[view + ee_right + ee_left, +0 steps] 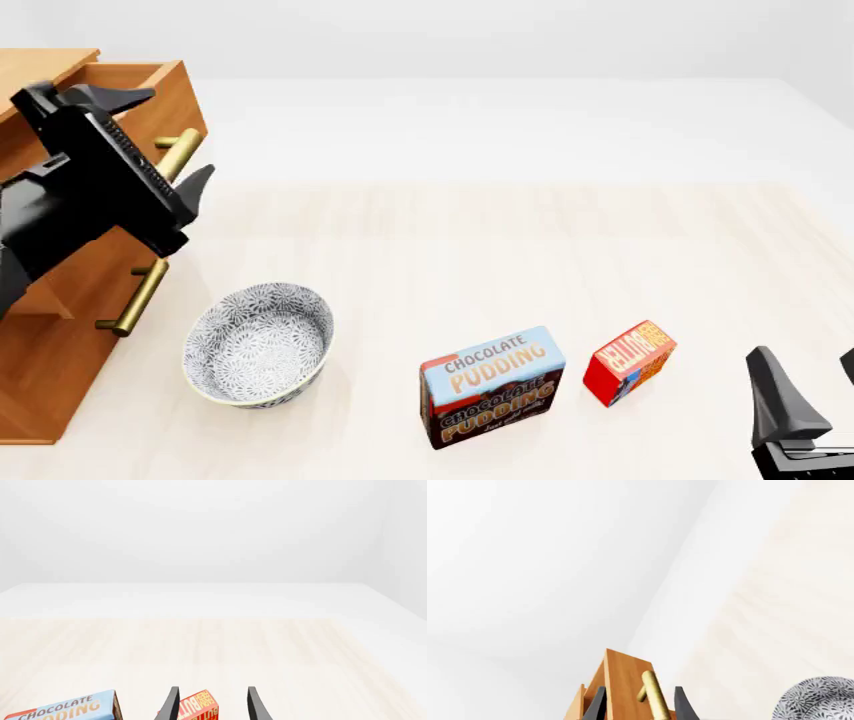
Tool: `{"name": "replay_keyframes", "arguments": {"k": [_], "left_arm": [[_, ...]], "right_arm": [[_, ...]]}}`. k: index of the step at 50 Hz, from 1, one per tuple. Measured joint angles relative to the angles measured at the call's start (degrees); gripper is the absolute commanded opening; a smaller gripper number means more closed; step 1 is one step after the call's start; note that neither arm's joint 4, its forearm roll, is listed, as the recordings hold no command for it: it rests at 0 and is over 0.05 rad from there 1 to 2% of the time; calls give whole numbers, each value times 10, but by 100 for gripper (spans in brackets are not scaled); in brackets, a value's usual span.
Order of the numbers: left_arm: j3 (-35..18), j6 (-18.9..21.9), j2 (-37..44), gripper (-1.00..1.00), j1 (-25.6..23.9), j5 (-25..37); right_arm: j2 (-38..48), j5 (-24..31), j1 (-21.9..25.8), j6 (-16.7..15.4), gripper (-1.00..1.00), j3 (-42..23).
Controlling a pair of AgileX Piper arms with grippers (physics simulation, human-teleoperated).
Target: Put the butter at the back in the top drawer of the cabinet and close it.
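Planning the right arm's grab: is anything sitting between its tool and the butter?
Nothing visible. The right tool is open with bare table up to the butter; the pudding box stands off to the butter's left.

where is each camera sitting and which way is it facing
Front: fixed above and behind the arms, looking forward and down at the cabinet, bowl, pudding box and butter; both arms show.
Left wrist: behind the left tool, facing the top drawer handle; fingers show.
Right wrist: behind the right tool, facing the butter; fingers show.
Shared: front and right wrist both show butter and pudding box.
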Motion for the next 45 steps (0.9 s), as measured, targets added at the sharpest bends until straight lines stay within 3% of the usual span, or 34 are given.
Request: {"name": "replay_keyframes", "arguments": {"k": [14,32,37,45], "left_arm": [[-146,-121,-37,100,-37,186],[-448,-407,49,100,-30,482],[-498,-468,68,100,-25,530],[-536,-565,95,100,-11,589]], "right_arm": [[0,0,0,0,100,0],[0,0,0,0,100,0],[0,0,0,0,100,0],[0,0,0,0,100,0]]}}
